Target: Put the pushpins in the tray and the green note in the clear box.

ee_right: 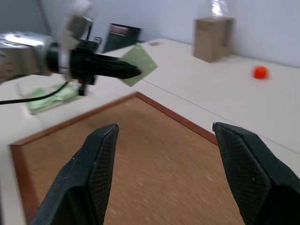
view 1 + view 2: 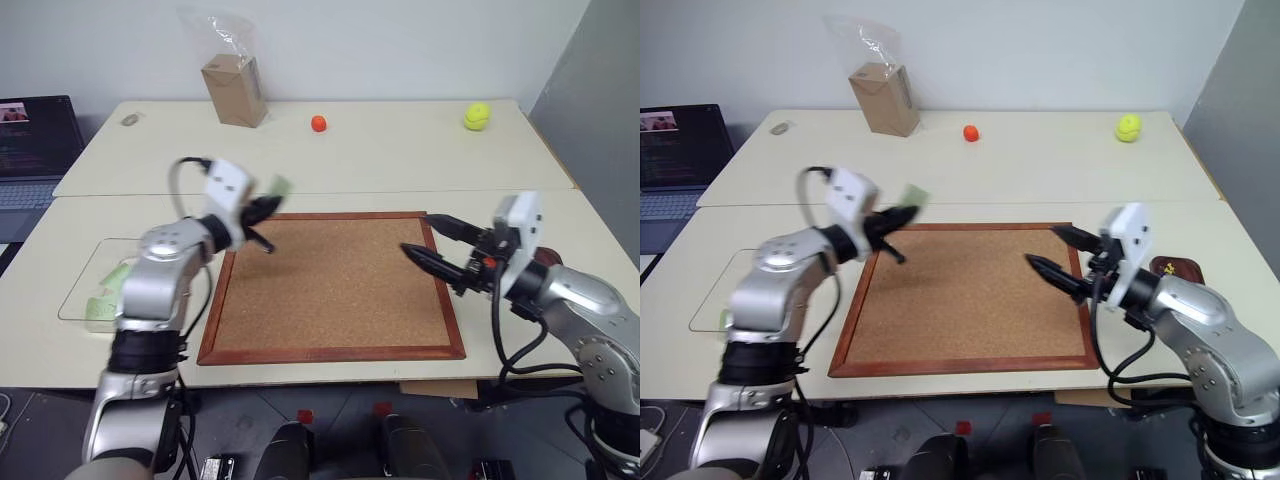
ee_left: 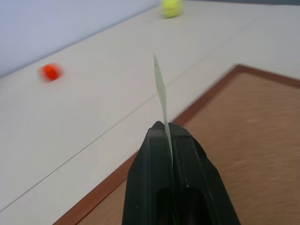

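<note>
Fingers of the left gripper are pinched tight on the green note, holding it up over the cork board's far left corner. Right gripper fingers are spread wide, empty. Clear box sits at the worktop's left edge.

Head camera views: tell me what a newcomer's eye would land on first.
The big cork board lies in the middle of the table, between both arms. Over its far left corner, the left gripper holds the green note pinched in the air. The right gripper hangs open over the board's right edge.
</note>
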Robot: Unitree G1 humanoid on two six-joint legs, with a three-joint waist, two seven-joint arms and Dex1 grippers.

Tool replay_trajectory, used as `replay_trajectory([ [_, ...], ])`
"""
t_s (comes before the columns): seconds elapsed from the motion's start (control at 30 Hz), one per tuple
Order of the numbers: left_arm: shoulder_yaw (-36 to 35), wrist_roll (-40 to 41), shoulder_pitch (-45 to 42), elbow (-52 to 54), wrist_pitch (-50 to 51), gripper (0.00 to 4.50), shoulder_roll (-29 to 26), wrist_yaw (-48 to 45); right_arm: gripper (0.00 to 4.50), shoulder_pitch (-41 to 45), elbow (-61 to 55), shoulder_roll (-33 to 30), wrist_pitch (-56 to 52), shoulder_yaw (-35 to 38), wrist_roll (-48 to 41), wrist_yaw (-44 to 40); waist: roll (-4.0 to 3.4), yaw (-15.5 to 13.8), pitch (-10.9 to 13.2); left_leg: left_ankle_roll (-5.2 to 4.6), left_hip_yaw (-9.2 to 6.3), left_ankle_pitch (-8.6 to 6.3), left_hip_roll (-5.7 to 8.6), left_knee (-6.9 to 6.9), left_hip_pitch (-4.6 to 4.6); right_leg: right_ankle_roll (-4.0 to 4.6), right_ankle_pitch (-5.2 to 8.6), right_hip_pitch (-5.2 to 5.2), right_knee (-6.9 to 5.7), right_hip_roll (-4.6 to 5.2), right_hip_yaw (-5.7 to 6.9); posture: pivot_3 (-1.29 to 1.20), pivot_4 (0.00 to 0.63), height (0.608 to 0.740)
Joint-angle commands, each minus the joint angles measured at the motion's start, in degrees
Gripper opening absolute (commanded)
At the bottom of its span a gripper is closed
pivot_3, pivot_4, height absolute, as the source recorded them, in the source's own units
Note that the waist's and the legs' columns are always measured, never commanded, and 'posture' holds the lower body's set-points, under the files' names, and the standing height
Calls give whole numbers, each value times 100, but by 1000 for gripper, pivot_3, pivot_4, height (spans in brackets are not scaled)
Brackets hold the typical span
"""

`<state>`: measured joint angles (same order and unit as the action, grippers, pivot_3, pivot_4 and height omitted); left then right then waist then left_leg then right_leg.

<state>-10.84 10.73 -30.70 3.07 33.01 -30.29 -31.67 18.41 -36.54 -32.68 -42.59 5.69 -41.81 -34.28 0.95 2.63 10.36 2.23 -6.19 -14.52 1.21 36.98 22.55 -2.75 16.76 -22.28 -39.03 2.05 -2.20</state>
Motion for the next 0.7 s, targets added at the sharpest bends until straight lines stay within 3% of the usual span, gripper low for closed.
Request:
replay_trajectory([
  [0.03, -1118, -365, 297, 569, 294, 0, -127, 1323, 3394, 331, -183, 69, -72, -226, -323, -127, 0, -54, 0, 0, -4, 0, 2, -1, 2, 0, 0, 0, 1, 0, 5, 0, 150, 740],
  [0.27, -2190, -653, 944, 706, 542, 0, -50, 2568, 3394, 764, 174, 225, 39, -621, -337, -429, 17, -111, -3, 1, 5, -1, 16, 2, 5, 0, 0, 1, 7, 14, 2, 0, 150, 740],
  [0.63, -2653, 89, 1301, 880, 1314, 0, 624, 2821, 3394, 646, 373, 243, 389, -821, -149, -821, 43, -114, -6, 2, 2, 0, 8, 2, 4, 2, -2, 1, 1, 15, 5, 0, 150, 740],
  [0.7, -2701, 168, 1324, 897, 1409, 416, 660, 2874, 3486, 652, 369, 248, 377, -791, -150, -771, 44, -107, -6, 2, 1, 0, 7, 2, 2, 4, -3, 1, 1, 14, 6, 0, 150, 740],
])
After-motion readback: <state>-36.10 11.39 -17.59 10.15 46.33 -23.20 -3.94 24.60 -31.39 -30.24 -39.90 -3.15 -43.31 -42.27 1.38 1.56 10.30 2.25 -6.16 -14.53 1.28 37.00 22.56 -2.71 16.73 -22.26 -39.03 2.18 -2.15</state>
